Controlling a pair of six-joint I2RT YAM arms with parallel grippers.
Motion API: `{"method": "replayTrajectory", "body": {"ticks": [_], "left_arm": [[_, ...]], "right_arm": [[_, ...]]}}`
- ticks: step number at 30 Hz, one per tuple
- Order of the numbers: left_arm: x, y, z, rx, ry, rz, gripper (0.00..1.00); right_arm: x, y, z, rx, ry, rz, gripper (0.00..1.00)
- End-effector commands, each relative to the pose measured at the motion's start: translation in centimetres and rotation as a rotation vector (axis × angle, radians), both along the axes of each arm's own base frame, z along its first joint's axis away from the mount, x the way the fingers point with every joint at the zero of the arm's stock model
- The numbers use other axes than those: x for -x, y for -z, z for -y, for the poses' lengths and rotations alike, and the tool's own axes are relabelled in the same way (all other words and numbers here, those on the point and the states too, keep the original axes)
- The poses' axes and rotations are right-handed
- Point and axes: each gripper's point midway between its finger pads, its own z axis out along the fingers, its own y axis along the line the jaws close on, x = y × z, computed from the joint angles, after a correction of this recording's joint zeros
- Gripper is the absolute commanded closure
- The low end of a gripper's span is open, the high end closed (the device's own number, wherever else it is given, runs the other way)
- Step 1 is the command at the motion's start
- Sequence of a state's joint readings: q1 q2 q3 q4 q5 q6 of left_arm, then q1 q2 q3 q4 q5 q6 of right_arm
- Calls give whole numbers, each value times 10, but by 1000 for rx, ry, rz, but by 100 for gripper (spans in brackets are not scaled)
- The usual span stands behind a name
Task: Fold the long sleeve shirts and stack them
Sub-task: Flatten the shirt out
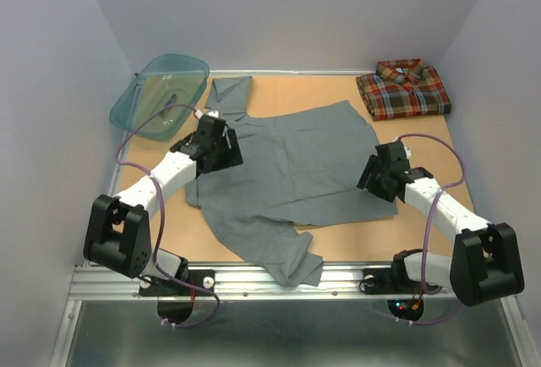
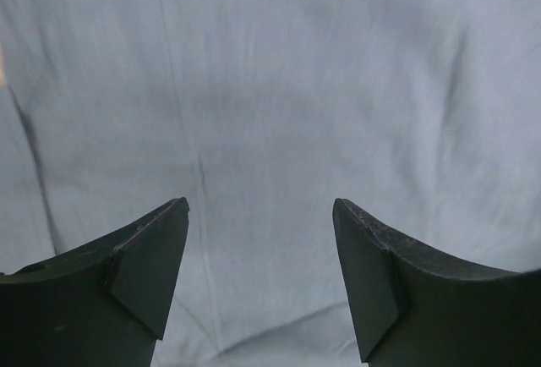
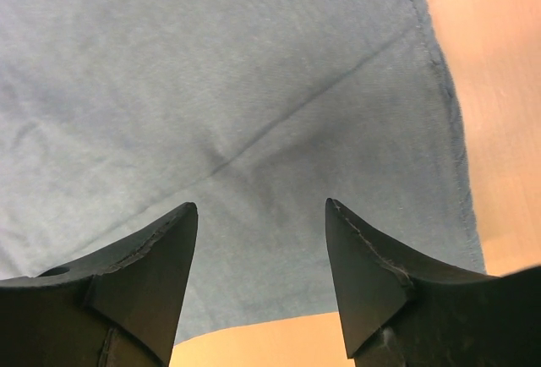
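Two long sleeve shirts share one tan table (image 1: 330,90) between two robot arms. The grey shirt (image 1: 296,172) lies loosely spread across the middle of the tabletop. One of its sleeves reaches toward the far left corner, and one rumpled end trails down to the near edge, between the two arm bases. The plaid shirt (image 1: 402,89), in red, orange and dark blue, sits folded into a neat rectangle, collar up, in the far right corner and well apart from the grey one.

One teal basin (image 1: 161,92) stands tilted in the far left corner, just beside the grey shirt's far sleeve.

The left gripper (image 1: 221,145) hangs over the left part of the grey shirt. In its wrist view, the left gripper (image 2: 260,202) has its two dark fingers spread wide, with only grey cloth (image 2: 279,88) in the gap below and nothing pinched between them.

The right gripper (image 1: 377,177) hangs over the shirt's right edge. Its own camera shows the right gripper (image 3: 260,205) with its two fingers likewise parted and nothing between them. The grey fabric (image 3: 211,88) beneath them carries one diagonal crease, and its hemmed edge gives way to bare table (image 3: 499,88) on the right and along the bottom.
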State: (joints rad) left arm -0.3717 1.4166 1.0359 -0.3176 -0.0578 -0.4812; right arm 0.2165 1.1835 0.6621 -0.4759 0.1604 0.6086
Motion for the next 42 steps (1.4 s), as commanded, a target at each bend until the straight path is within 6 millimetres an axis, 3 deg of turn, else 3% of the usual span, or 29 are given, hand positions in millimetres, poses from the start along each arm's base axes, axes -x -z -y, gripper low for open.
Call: {"method": "replayTrajectory", "body": {"ticks": [1,10,15,20,24,30,34,37,42], "left_arm": [[45,52,-9,12,-31,-139,20],[61,103,-28,-69,-97,-249,21],[64,112,-45,-121,-121,-304,21],[68,107,-66,-134,-145,-311,21],[61,100,-84,-140,-179,-309,21],[59,72,-76,-69,-191,-257,20],[72,46,-76,-8,-244,-199,19],[89,49,-76,10,-273,-237,18],[122,64,-66,80,-301,-311,18]], "right_arm": [[-13,-4,13,36,46,4,34],[-10,24,41,14,137,-65,34],[5,47,64,-47,254,-137,34],[9,47,71,-68,285,-133,34],[0,30,70,-76,258,-69,34],[-12,-3,59,-115,173,29,33],[-3,-8,58,-118,173,24,28],[7,-3,59,-120,205,0,21],[20,7,51,-169,235,-25,2]]}}
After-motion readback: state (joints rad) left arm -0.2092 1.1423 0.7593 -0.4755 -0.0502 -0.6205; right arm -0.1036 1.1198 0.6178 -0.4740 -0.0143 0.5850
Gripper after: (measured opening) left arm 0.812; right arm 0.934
